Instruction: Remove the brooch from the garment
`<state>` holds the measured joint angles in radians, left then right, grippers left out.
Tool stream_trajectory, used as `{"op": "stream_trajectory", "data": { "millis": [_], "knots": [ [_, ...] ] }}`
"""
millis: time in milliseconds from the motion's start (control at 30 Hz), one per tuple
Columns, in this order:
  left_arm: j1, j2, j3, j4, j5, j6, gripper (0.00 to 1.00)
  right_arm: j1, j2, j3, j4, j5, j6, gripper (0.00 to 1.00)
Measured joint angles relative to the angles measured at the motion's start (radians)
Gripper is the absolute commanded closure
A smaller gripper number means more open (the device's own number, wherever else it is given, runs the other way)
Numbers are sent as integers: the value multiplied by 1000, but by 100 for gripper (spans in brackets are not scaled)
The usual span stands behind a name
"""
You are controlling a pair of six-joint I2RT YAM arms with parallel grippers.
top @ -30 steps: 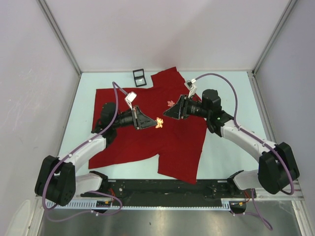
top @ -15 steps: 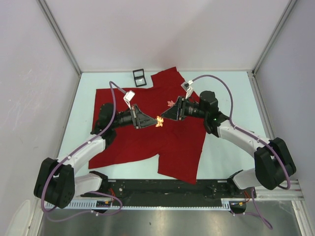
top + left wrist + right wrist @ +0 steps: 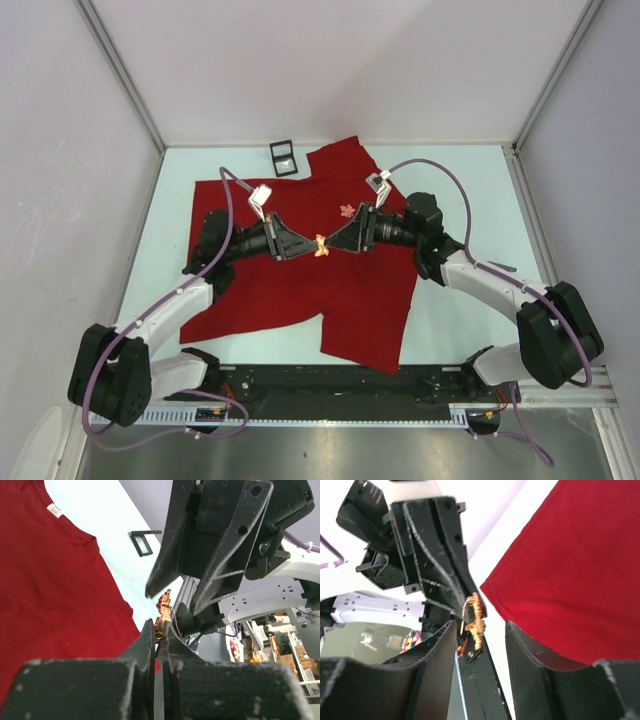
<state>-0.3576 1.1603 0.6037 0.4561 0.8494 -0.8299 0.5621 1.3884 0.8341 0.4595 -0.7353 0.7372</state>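
My left gripper (image 3: 309, 247) is clamped shut on the orange brooch (image 3: 321, 246), held above the red T-shirt (image 3: 290, 295); my right gripper (image 3: 332, 244) straddles it, jaws apart. I'd centre the brooch between them before closing

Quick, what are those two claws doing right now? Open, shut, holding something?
Left gripper: closed, pinching the orange brooch.
Right gripper: open, jaws standing either side of that brooch.

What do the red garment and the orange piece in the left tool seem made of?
Garment: soft matte cloth; it lies limp with folded edges. Orange brooch, pinched in the left tool: probably gold-toned metal with orange insets, from its glinting ridged edge; too small to confirm.
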Motion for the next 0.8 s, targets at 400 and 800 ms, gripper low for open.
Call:
{"op": "stream_trajectory", "data": {
  "millis": [400, 800],
  "knots": [
    [4, -18, 0, 21, 0, -14, 100, 20, 26, -14, 99, -19, 69, 100],
    [102, -71, -112, 177, 73, -117, 54, -47, 38, -15, 157, -124, 108, 100]
  ]
}}
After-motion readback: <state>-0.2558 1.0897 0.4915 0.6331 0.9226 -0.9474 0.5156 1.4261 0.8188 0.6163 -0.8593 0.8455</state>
